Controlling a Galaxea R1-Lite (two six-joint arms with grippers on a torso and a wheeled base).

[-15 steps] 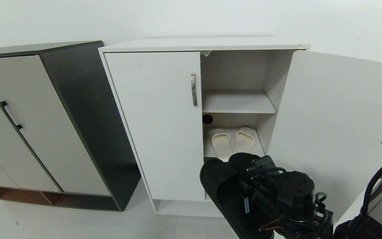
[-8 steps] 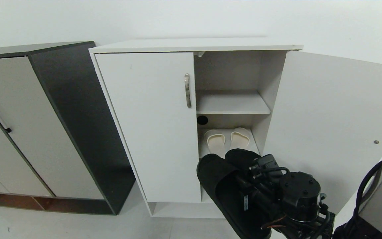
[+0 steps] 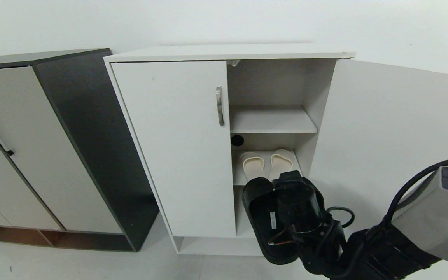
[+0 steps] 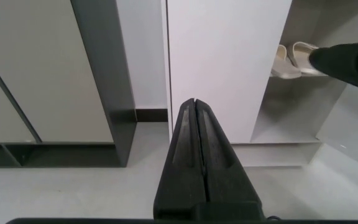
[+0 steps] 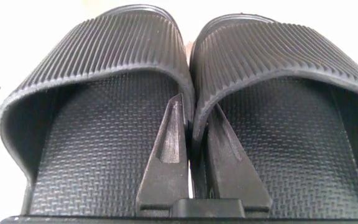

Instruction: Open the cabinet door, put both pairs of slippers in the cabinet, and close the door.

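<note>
White wall, dark cabinet

Head camera looks down at the cabinet, left wrist shares it lower, right wrist hugs black slippers.

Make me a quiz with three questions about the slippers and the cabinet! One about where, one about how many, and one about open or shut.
1. Where are the white slippers?
A. On the floor
B. On a shelf inside the white cabinet
C. On top of the cabinet

2. How many slippers are there in all?
A. Two
B. Four
C. Six

3. How is the door on the robot's right?
A. Open
B. Shut
C. Taken off

Answers:
1 B: they lie side by side on a shelf inside it.
2 B: two white ones are on the shelf, and two black slippers are held by the right gripper.
3 A: it is swung wide, so the shelves show.
</note>
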